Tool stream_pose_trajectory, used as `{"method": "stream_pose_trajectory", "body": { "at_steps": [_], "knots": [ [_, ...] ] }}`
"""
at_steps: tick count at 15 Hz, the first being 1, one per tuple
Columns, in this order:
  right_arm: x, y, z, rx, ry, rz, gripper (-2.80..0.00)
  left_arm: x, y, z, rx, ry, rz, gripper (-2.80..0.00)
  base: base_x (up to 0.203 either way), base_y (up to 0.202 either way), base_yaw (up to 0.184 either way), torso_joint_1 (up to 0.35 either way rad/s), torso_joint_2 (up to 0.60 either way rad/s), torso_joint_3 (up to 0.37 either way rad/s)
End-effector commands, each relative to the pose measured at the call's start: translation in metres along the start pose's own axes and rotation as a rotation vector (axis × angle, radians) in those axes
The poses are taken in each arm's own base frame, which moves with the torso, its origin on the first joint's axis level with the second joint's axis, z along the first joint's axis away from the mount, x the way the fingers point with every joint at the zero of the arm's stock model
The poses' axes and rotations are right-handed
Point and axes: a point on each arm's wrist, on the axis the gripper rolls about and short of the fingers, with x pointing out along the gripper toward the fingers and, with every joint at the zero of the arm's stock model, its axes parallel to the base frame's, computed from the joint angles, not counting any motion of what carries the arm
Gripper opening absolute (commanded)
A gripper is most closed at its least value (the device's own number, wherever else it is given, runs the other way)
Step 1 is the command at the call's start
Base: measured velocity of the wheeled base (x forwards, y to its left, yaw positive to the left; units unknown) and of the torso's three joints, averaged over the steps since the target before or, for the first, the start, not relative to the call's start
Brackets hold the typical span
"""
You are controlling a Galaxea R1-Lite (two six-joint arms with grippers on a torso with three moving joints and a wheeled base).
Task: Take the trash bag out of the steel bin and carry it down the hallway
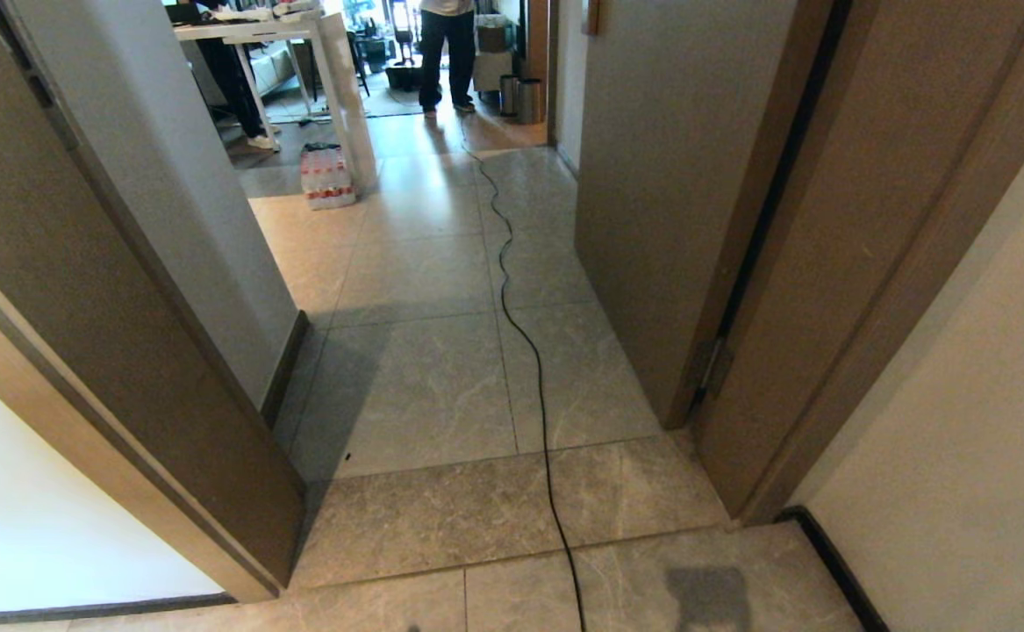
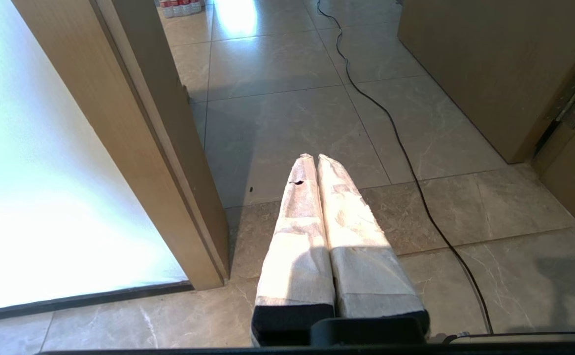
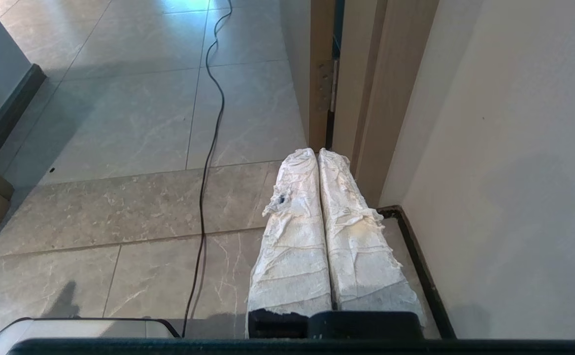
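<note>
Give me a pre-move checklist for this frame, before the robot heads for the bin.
1. Left gripper empty, fingers together: ok.
2. Right gripper empty, fingers together: ok.
3. Steel bin located, far end of the hallway by the wall: ok.
4. Trash bag visible in it: cannot tell.
5. Path free: not ok, black cable runs along the tiles.
6. Person standing near the bin: not ok.
</note>
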Motion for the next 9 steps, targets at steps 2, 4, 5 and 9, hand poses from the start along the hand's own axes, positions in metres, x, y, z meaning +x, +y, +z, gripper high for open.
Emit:
{"method": "stream_pose_trajectory", "body": {
  "at_steps": [2,4,5,9],
  "knots": [
    [0.0001,0.0,0.0001,-0.001,0.001,0.0,-2.8,0.0008,0.0,-0.0029,-0.001,0.01,0.0,-2.8,0.0,0.0,0.0,0.0,0.0,0.0],
    [0.0001,0.0,0.0001,-0.001,0.0,0.001,-2.8,0.0008,-0.0001,-0.0031,-0.003,0.011,0.0,-2.8,0.0,0.0,0.0,0.0,0.0,0.0],
    [0.0001,0.0,0.0001,-0.001,0.001,0.001,-2.8,0.0008,-0.0001,-0.0031,-0.003,0.011,0.0,-2.8,0.0,0.0,0.0,0.0,0.0,0.0],
    [0.0001,0.0,0.0001,-0.001,0.001,0.0,-2.8,0.0008,0.0,-0.0029,-0.001,0.01,0.0,-2.8,0.0,0.0,0.0,0.0,0.0,0.0]
  ]
}}
